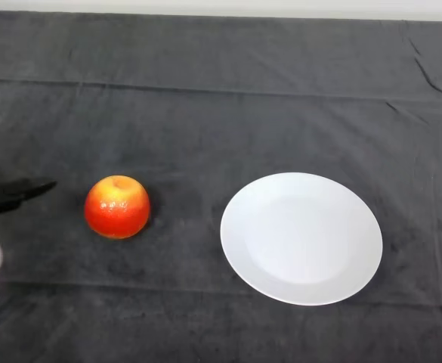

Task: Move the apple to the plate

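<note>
A red and orange apple [117, 206] sits on the dark cloth, left of the middle. A white plate [301, 237] lies bare on the cloth to its right, a short gap away. My left hand [9, 195] comes in at the far left edge, level with the apple and a little to its left, not touching it. Its black fingers are straight and point toward the apple. The silver-grey arm shows below it at the lower left corner.
The dark cloth [221, 113] covers the whole table, with folds at the back and at the right side.
</note>
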{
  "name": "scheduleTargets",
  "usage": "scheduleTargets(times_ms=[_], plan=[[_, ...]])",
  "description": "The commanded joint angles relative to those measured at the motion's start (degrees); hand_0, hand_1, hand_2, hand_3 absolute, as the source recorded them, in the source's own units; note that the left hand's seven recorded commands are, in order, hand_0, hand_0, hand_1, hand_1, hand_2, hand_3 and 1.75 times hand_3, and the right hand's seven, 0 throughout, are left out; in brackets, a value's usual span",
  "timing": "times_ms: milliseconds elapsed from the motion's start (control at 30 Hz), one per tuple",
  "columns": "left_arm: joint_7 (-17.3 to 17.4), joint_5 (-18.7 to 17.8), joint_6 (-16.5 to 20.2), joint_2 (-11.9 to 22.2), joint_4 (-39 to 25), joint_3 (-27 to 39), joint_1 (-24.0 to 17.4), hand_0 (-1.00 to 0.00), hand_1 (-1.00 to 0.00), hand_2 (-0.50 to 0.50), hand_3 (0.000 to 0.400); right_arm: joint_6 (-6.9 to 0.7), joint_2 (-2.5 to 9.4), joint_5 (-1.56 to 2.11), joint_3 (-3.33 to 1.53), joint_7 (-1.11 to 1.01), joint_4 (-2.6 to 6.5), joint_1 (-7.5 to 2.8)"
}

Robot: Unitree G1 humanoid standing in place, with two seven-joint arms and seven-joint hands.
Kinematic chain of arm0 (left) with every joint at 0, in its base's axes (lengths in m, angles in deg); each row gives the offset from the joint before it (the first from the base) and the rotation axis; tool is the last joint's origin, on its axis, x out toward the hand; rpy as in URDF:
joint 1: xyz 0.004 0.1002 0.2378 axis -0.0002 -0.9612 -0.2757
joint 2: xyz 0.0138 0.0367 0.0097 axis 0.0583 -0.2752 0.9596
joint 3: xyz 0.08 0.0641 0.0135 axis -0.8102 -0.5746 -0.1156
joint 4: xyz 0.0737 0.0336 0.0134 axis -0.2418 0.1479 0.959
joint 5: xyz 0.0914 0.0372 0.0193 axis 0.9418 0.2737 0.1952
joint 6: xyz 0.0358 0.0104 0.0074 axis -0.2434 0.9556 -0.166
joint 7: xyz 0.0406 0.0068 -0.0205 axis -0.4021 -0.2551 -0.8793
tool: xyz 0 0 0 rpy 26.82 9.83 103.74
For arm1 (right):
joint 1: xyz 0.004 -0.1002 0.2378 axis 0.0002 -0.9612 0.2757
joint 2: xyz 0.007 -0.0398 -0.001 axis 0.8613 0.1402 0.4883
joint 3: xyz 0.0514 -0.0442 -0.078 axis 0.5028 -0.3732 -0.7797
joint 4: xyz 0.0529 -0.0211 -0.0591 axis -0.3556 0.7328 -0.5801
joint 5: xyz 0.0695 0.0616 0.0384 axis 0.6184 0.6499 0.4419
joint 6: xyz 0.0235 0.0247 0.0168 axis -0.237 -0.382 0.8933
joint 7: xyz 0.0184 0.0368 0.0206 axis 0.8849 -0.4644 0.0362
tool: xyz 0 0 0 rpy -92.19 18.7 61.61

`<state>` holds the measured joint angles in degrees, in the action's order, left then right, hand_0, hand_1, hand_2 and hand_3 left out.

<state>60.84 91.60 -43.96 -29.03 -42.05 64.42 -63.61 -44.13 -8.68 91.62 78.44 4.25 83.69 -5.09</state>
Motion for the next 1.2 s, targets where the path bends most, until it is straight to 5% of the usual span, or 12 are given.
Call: scheduleTargets(times_ms=[33, 333, 1200], plan=[[0.8, 2.4, 1.6, 0.2, -4.8, -1.1, -2.3, 0.00, 0.00, 0.00, 0.000, 0.18, -1.61, 0.28, 1.02, -0.32, 0.46, -0.70], [2.0, 3.6, 8.0, -1.4, -15.3, -5.4, -5.4, 0.00, 0.00, 0.00, 0.000, 0.19, -1.45, 0.29, 0.99, -0.13, 0.09, -0.81], [6.6, 4.7, 11.9, -1.9, -13.8, -17.9, -5.2, 0.00, 0.00, 0.00, 0.000, 0.15, -1.24, 0.40, 0.97, 0.21, -0.46, -0.99]])
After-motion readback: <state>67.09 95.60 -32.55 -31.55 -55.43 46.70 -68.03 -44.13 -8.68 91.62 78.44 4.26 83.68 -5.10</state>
